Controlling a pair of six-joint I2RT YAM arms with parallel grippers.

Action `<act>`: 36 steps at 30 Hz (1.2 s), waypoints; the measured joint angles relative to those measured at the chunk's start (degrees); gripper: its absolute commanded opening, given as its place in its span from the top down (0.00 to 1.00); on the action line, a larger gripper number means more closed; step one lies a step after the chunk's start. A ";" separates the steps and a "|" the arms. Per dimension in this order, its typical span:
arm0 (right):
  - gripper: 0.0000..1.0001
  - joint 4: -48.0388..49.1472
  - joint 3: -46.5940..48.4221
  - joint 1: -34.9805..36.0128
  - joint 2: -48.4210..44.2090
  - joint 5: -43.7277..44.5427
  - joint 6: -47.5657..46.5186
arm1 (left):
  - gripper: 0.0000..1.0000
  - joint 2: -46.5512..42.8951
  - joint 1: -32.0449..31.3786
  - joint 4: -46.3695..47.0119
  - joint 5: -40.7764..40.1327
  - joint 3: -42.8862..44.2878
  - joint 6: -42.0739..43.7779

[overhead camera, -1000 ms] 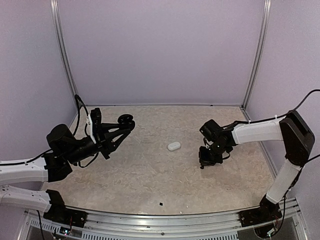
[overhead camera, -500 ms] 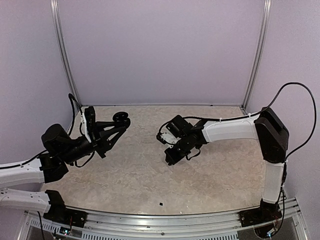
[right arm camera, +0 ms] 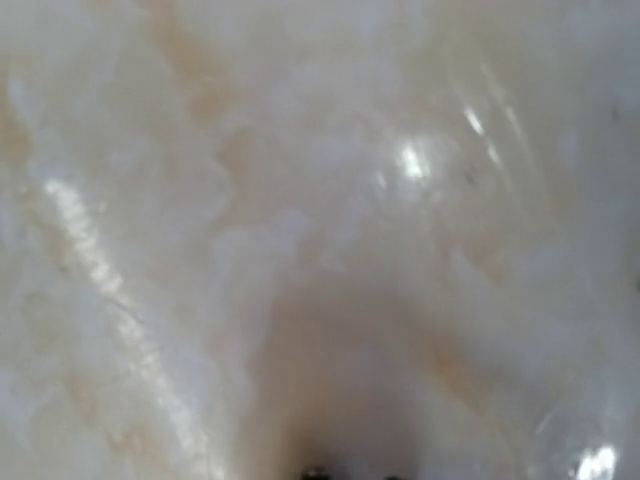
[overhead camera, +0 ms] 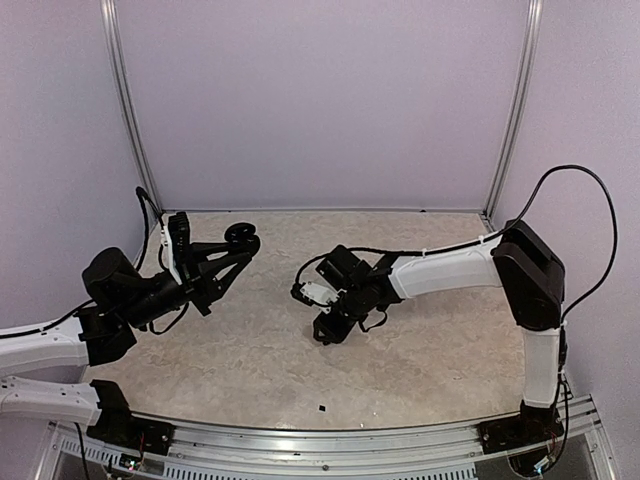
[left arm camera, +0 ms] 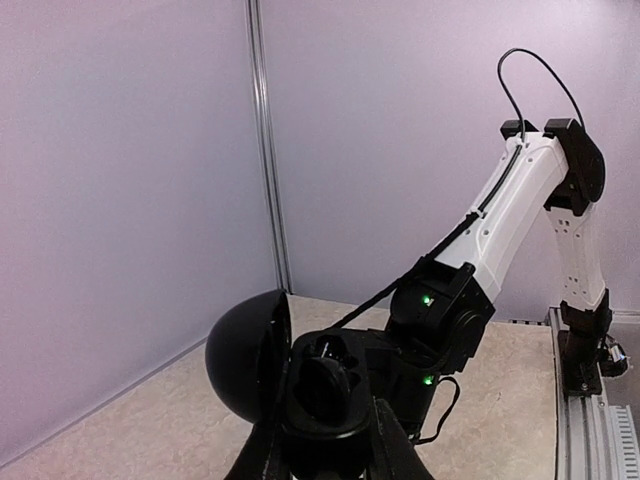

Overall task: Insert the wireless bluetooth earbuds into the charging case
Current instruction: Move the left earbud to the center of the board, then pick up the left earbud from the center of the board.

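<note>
**Polished stone-look top, matt walls, smooth plastic arm**

The table top (overhead camera: 430,365) is smooth, with a beige marble pattern. Close up in the right wrist view it throws bright glints, so it has a sheen. The walls (overhead camera: 320,100) are flat, matt lilac panels between pale metal posts (overhead camera: 516,110). A ribbed metal rail (overhead camera: 330,447) edges the near side. The right arm's long link (overhead camera: 450,268) is smooth white plastic, and its joints (overhead camera: 527,278) are matt black. The round black piece (left arm camera: 248,352) in the left gripper (overhead camera: 240,246) is smooth and glossy.
</note>
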 measured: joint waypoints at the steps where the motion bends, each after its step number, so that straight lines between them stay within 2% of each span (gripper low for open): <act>1: 0.62 0.96 -0.63 0.04 -0.35 0.04 -0.31 | 1.00 -0.02 0.00 0.00 0.00 0.02 0.00; 7: 0.58 11.10 -10.91 0.02 -7.74 -0.44 -0.55 | 1.00 -0.07 0.00 0.00 0.00 0.00 0.02; 14: 0.58 32.79 -29.88 -0.28 -19.89 -2.51 1.09 | 1.00 -0.04 0.26 0.02 0.02 0.00 0.07; 18: 0.53 46.05 -38.27 -0.28 -22.75 -1.90 2.67 | 1.00 -0.07 0.26 0.42 0.07 -0.17 0.20; 22: 0.51 58.86 -44.74 -0.28 -22.56 -1.68 4.66 | 1.00 -0.07 0.26 0.70 0.09 -0.48 0.22; 28: 0.51 72.35 -47.28 0.02 -17.77 -0.92 6.45 | 1.00 -0.07 0.26 0.85 0.09 -0.52 0.24; 36: 0.54 80.50 -48.09 0.57 -10.67 0.11 6.67 | 1.00 -0.09 0.26 0.85 0.09 -0.52 0.26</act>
